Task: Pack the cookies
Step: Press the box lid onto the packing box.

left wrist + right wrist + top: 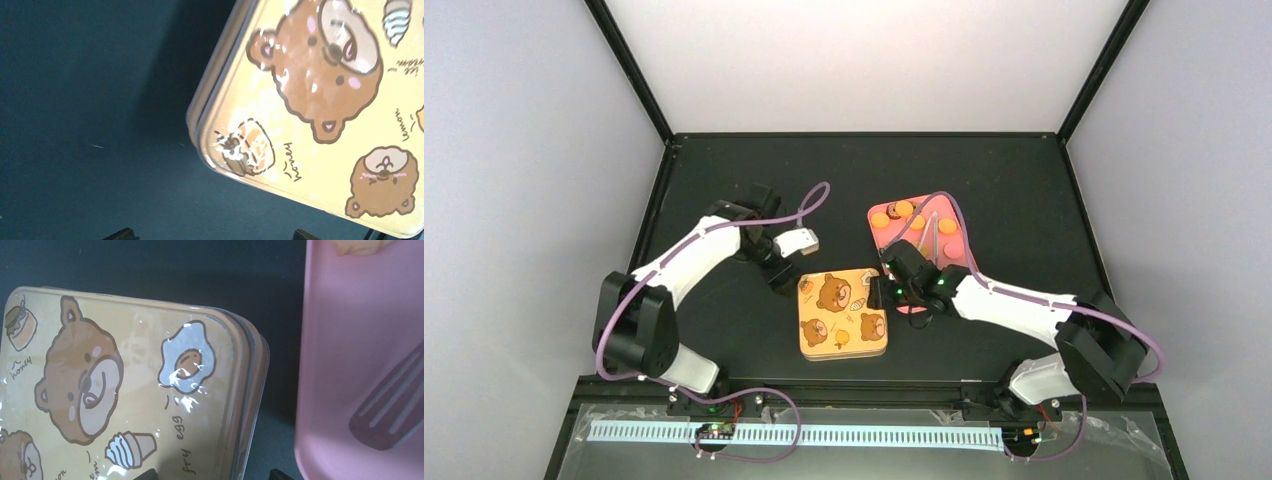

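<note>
The cookies (905, 208), mostly orange with a dark one among them, lie on a pink tray (902, 237); one cookie (357, 245) peeks in at the top of the right wrist view. A closed yellow tin (842, 313) with bear drawings sits in front of the tray. My left gripper (782, 272) hovers by the tin's far left corner (215, 145), open, with only the dark table between its fingertips (122, 234). At the tin's right side my right gripper (886, 290) stands open, one fingertip (147, 474) over the lid (125, 385) and the other past the tin's edge.
Metal tongs (932, 236) lie on the pink tray, and their slotted head (387, 415) shows in the right wrist view. A narrow gap of black table (280, 365) separates tin and tray. Black frame posts rise at the table's back corners.
</note>
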You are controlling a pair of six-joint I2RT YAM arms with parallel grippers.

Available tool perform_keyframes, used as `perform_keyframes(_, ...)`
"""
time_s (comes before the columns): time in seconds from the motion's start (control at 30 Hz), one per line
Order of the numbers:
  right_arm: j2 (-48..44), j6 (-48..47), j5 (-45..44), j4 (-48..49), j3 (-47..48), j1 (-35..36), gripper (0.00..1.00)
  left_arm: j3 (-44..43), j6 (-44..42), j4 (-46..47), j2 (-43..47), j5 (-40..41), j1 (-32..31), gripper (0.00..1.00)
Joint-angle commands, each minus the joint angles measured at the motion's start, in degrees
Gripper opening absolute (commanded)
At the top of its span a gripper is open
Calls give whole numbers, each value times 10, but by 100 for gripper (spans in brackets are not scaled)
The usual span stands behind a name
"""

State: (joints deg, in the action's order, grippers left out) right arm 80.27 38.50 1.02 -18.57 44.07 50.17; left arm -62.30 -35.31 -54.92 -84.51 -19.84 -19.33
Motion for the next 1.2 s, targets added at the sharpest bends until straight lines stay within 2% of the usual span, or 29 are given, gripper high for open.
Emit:
perform_keyframes(0.0, -53, -2, -57, 4, -8, 6, 60, 17, -15, 11, -33, -20, -11, 82)
perform_keyframes(0.2, -155, -105, -113, -7, -9, 68, 66, -30, 38, 50, -88, 2, -18, 77)
perform_keyframes(0.27, -173, -166, -112, 7, -13, 112, 67, -45, 46, 52, -106, 4, -18, 75)
perform_keyframes(0.33, -188, -253, -119, 37, -27, 185, 67, -52, 52, 58, -114, 10, -18, 75)
perform_keyframes(0.43, -169, -345, -137, 43, -33, 262, 69, -59, 61, 63, -121, 18, -18, 75)
perform_keyframes(0.67, -56, -470, -217, 38, 16, 348, 70, -68, 68, 48, -116, 18, -17, 75)
perform_keyframes(1.0, 73, -600, -226, 81, 81, 355, 70, -119, 50, -10, -113, -2, 29, 82)
perform_keyframes(1.17, 106, -632, -191, 101, 95, 332, 70, -139, 40, -26, -120, -9, 50, 83)
